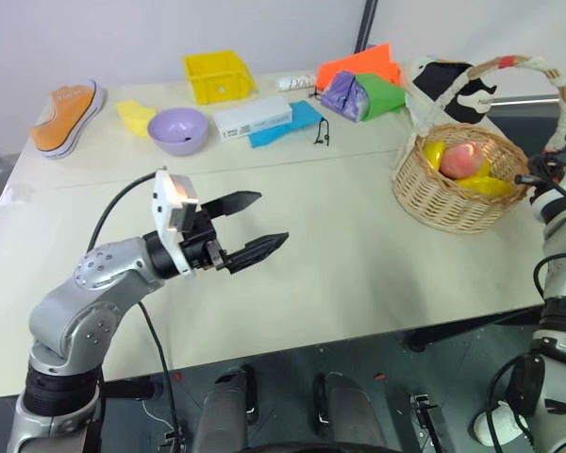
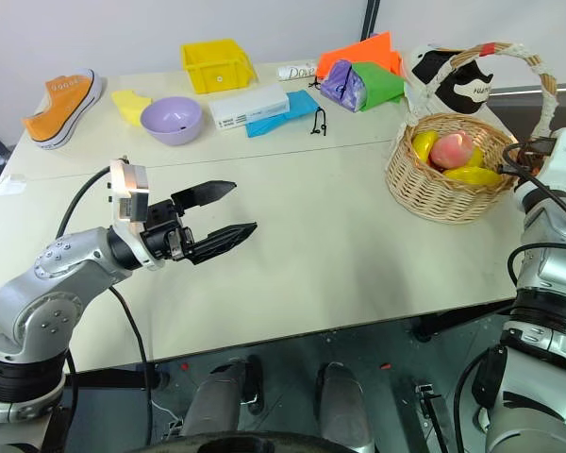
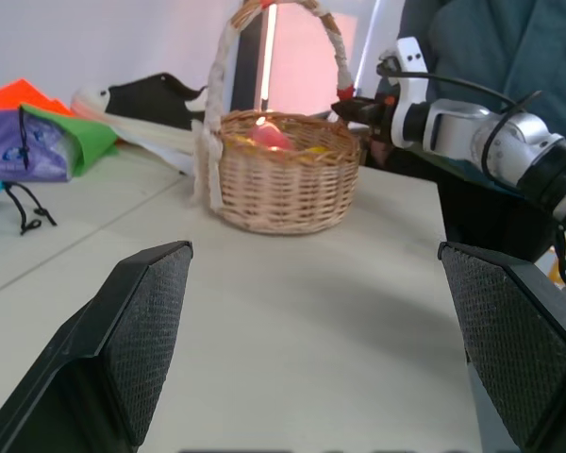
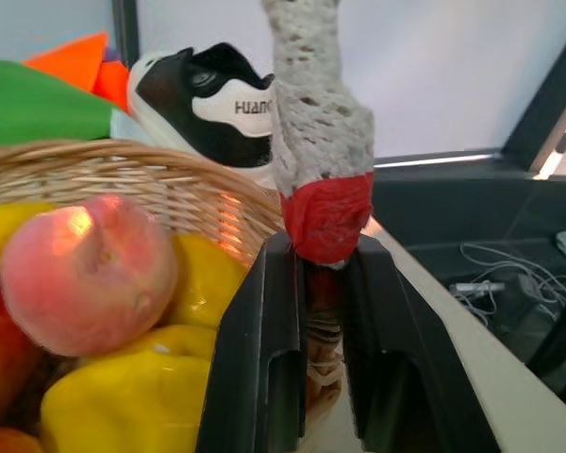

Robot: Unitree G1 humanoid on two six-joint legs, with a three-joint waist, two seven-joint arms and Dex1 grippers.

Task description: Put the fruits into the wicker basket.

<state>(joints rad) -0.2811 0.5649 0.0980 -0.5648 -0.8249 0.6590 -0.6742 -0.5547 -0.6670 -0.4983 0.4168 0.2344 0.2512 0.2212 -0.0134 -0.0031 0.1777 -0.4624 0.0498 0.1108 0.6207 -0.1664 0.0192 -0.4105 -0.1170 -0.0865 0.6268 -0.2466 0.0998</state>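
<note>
Fruits, the pink peach (image 4: pixel 85 274) among them, already sit in the wicker basket (image 1: pixel 453 203) just beside your right gripper (image 4: pixel 323 283), which pinches the handle's base, so keep it steady while your spread left gripper (image 1: pixel 255 226) stays well away.

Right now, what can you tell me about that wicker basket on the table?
The wicker basket is round, woven of tan cane, standing upright at the table's right edge. A tall arched handle wrapped in white and tan, with a red band near its base, rises over it. Inside lie a pink peach, yellow fruits and something red-orange. The right gripper has its black fingers closed around the handle's base. A black-and-white shoe lies just behind it.
</note>
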